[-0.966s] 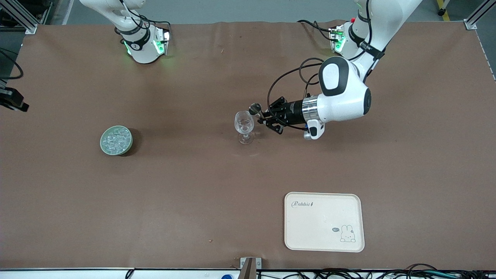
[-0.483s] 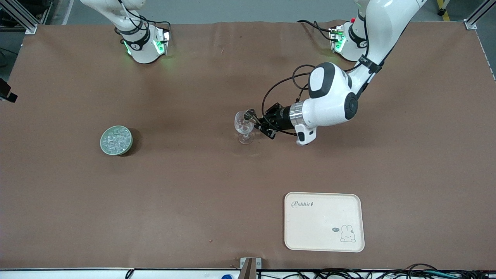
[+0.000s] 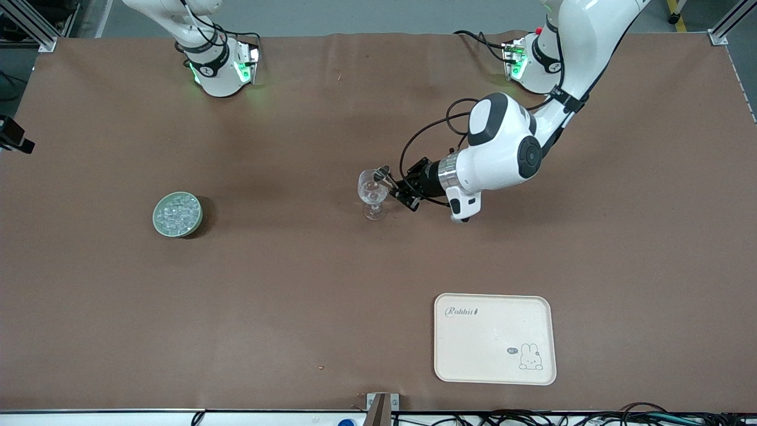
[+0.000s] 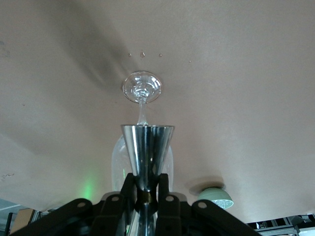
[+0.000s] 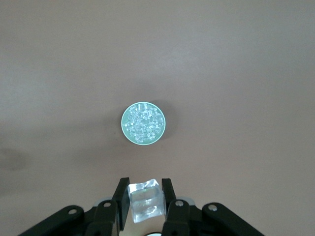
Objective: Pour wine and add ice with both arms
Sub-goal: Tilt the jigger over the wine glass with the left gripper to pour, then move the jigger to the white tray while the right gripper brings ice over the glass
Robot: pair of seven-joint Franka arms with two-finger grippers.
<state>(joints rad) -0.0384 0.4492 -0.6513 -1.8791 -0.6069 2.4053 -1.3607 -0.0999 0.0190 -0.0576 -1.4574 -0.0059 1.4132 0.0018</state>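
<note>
My left tool [image 4: 146,189] grasps a steel jigger [image 4: 146,147] tipped over the stemmed glass [image 3: 372,190]. My right tool [image 5: 144,189], high above the dish of ice [image 5: 143,122], clamps one clear cube [image 5: 144,200].

Brown desk [image 3: 295,296]. Pale green dish [image 3: 177,215] of clear, glassy ice [image 5: 143,122]. Cream tray [image 3: 495,338] printed with a grey rabbit and "Rabbit" lettering. Clear stemmed glass [image 3: 372,190]; mirror-silver jigger [image 4: 147,150] in the black left gripper [image 4: 146,187].

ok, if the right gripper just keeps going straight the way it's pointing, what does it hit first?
Probably the green dish heaped with ice: the right gripper, shut on one ice cube, points down with the dish just ahead of centre. If it misses, the bare table.
</note>
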